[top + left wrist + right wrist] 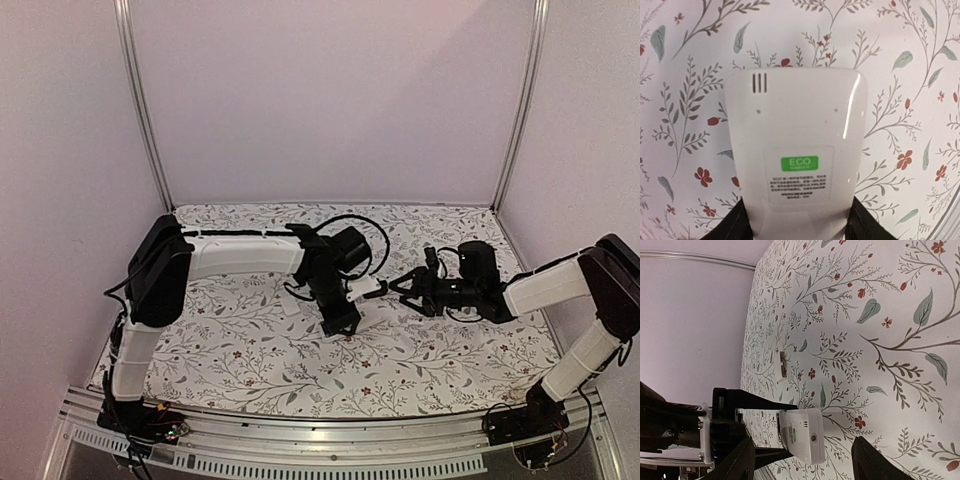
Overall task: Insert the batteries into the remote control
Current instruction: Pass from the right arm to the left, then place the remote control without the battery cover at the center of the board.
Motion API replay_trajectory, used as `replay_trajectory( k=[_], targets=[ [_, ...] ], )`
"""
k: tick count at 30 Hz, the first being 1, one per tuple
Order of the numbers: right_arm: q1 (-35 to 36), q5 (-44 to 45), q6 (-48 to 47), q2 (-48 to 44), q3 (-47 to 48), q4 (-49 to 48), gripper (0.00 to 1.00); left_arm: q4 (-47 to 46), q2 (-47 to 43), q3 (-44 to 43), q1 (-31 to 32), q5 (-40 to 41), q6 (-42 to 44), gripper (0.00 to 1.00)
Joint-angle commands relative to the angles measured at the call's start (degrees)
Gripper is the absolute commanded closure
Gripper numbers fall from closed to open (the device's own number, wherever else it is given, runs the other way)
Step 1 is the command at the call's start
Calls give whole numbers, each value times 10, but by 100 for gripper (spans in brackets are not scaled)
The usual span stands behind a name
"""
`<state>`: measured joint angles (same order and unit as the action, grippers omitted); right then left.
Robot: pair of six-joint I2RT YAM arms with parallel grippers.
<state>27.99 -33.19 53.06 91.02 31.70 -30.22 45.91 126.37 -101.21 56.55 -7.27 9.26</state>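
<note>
as if to present its back for loading, the left gripper (345, 312) pinches the remote control (797, 150), the right gripper (408, 290) spread nearby.

The 2 arms reach inward over the tabletop's middle. The left gripper (343, 318) clamps the remote control (797, 150); the right gripper (408, 291) faces it, jaws spread.

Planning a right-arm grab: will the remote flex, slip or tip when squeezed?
The remote looks like a rigid plastic shell, so probably no flex. Its glossy back shows glare, so it may slip. Clamped at one end only by the left gripper, it could pivot if pushed.
</note>
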Motion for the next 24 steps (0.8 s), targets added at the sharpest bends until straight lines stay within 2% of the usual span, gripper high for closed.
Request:
replay_trajectory(
  k=[1, 7, 10, 13, 19, 21, 24],
  targets=[
    [-15, 8, -33, -39, -18, 38, 33, 84, 43, -48, -3, 0, 79, 66],
    [-22, 4, -47, -61, -20, 58, 32, 111, 88, -94, -2, 10, 105, 59],
    [-25, 3, -53, -63, -17, 66, 32, 122, 102, -105, 0, 18, 113, 51],
    [-26, 0, -53, -65, -13, 70, 31, 125, 102, -104, 2, 20, 121, 40],
    [-27, -3, -56, -70, -10, 77, 30, 120, 77, -97, 1, 22, 117, 7],
    [-27, -3, -57, -71, -7, 80, 30, 105, 53, -88, -5, 19, 111, 1],
    [-27, -4, -61, -74, -4, 83, 29, 32, -25, -14, -33, 12, 96, 0]
  ],
)
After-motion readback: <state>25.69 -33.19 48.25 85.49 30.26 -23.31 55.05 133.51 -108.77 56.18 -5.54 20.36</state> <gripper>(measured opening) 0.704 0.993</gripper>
